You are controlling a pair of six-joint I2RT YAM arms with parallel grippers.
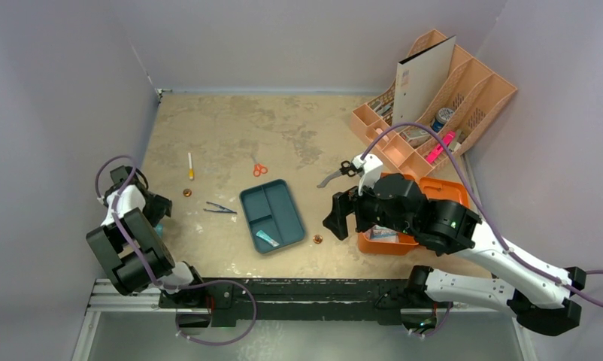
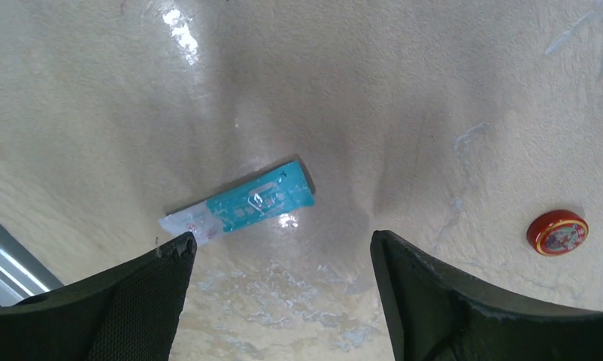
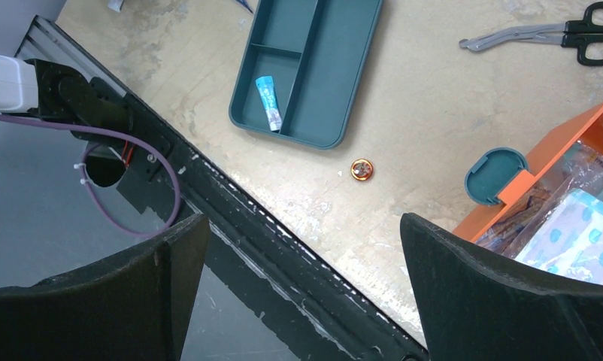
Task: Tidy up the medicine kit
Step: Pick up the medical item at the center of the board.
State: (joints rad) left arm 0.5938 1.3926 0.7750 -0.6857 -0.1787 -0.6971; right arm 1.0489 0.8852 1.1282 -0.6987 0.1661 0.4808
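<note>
Medicine kit point(image 3: 573, 141) lies beside the right end effector point(image 3: 302, 233).

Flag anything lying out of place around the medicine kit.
Supplies lie scattered on the table, outside the medicine kit: orange scissors, tweezers, grey shears, two round tins, and a teal sachet below the open left gripper. Nothing looks spilled.

Overhead overview; two close, downward wrist views
</note>
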